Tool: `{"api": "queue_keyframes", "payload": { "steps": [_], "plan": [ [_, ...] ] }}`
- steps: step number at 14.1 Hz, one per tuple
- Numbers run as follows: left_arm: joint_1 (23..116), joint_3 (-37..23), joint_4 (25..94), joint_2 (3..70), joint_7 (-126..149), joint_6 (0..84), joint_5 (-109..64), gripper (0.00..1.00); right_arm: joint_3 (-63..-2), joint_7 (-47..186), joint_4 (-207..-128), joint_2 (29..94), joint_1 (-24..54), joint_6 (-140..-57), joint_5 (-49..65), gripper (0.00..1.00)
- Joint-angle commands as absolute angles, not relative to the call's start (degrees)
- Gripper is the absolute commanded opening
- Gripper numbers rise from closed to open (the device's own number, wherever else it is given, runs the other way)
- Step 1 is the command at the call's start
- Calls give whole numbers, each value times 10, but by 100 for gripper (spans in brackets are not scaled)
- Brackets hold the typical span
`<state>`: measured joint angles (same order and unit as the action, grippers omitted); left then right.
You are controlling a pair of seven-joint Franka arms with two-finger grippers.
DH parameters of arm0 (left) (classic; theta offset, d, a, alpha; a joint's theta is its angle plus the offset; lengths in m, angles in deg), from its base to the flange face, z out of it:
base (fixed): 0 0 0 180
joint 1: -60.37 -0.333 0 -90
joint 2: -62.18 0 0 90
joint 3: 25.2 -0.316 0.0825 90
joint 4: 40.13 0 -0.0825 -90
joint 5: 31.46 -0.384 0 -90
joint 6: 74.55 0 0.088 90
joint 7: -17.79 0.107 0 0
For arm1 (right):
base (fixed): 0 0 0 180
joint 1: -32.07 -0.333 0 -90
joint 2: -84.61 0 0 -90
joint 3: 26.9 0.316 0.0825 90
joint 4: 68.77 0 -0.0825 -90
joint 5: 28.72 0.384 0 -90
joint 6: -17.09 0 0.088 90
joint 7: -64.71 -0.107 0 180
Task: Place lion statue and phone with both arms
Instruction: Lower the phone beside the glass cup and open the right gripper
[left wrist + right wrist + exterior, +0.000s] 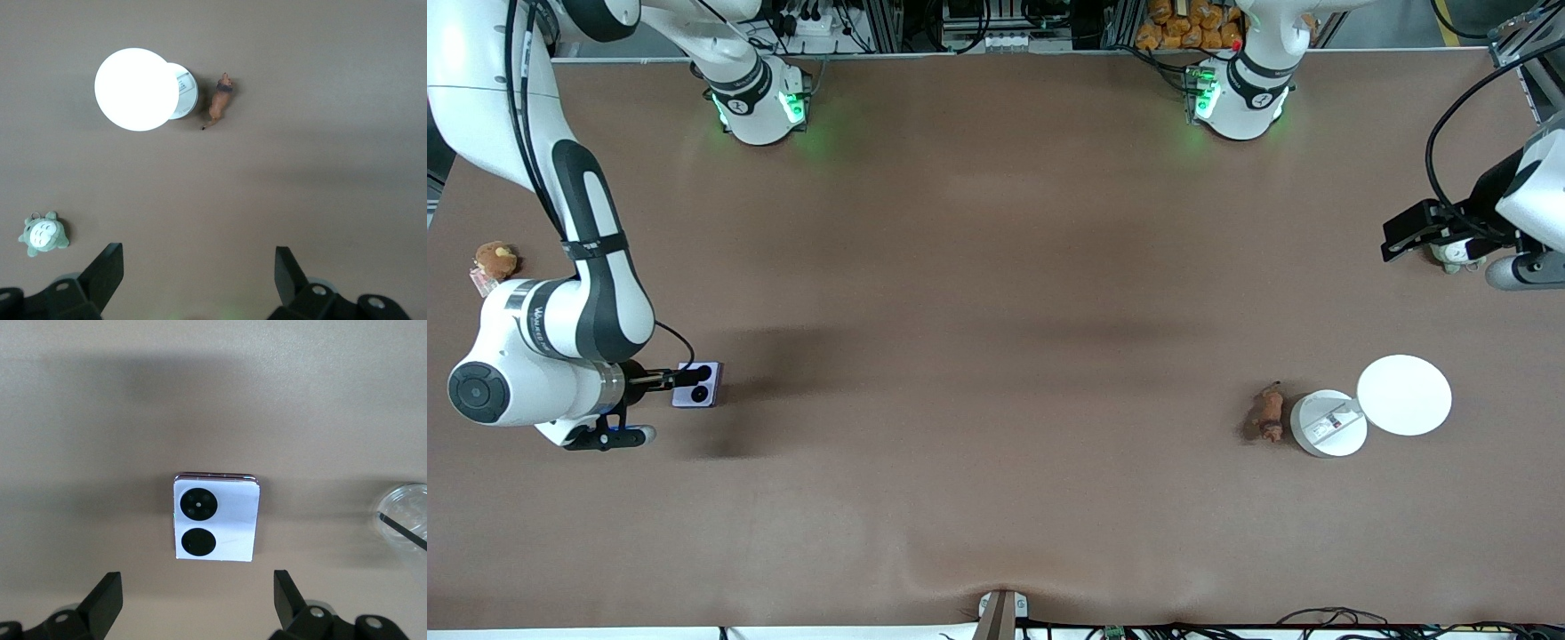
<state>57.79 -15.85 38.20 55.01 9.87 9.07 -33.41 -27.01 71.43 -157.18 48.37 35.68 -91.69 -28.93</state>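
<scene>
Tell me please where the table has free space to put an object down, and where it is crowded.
Free: the wide bare table between the phone and the lion statue.

Crowded: at the left arm's end, the statue lies beside a white container and round white lid. The open right gripper hovers by the phone; the open left gripper hangs over a plush toy.

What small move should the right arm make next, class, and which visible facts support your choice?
Probably lower the right gripper straight down onto the phone. Its fingers are open and hang over the phone, which lies flat and untouched on the table. The left gripper, also open, hangs far from the lion statue, near the grey-green plush.
</scene>
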Motion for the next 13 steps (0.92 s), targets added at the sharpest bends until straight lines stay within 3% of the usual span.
{"api": "queue_keyframes", "payload": {
  "steps": [1,5,7,11,13],
  "plan": [
    [573,-158,404,578,92,80,-325,100,-267,715,-1572,486,359,-911,-291,100],
    [588,-168,476,632,91,86,-324,100,-267,715,-1570,488,358,-909,-291,100],
    [622,-201,520,667,89,89,-325,100,-264,715,-1547,490,356,-904,-290,100],
    [648,-227,612,740,88,128,-327,100,-248,713,-1439,493,342,-792,-282,100],
    [655,-227,613,743,87,128,-330,100,-245,712,-1395,494,338,-752,-262,100]
  ]
}}
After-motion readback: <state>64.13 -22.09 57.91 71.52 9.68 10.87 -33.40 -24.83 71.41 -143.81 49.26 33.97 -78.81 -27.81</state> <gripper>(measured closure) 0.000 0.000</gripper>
